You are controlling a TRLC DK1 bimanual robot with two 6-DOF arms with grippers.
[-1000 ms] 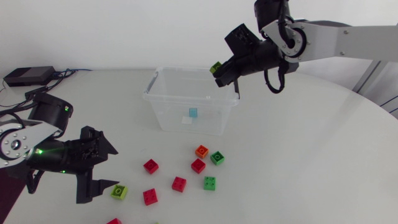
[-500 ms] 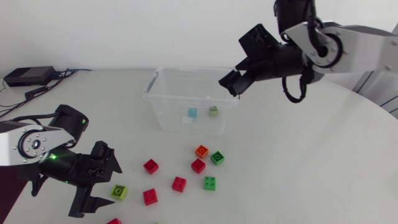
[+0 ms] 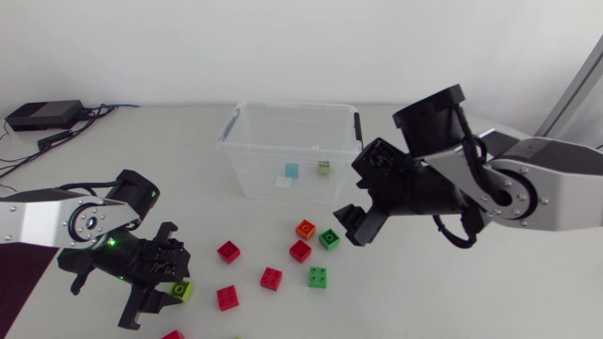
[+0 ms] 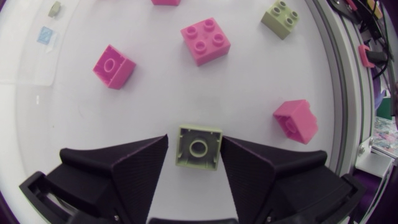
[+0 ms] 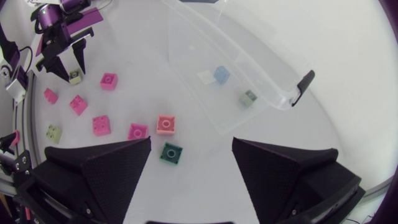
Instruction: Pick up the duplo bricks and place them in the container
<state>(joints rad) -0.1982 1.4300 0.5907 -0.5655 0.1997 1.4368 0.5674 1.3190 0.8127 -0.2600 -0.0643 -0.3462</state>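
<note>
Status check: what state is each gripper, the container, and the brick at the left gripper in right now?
left gripper: open, fingers astride the lime brick.
lime brick: flat on the table, hollow side up, not lifted.
right gripper: open, empty, above the table.
container: upright, lidless, holding a blue brick and a green brick.

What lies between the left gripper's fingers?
A pale green brick, hollow side up, sits between the left gripper's fingers; the left wrist view shows it.

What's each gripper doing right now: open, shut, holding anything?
Left gripper: open, lime brick between its fingers, not clamped.
Right gripper: open, holding nothing.
</note>
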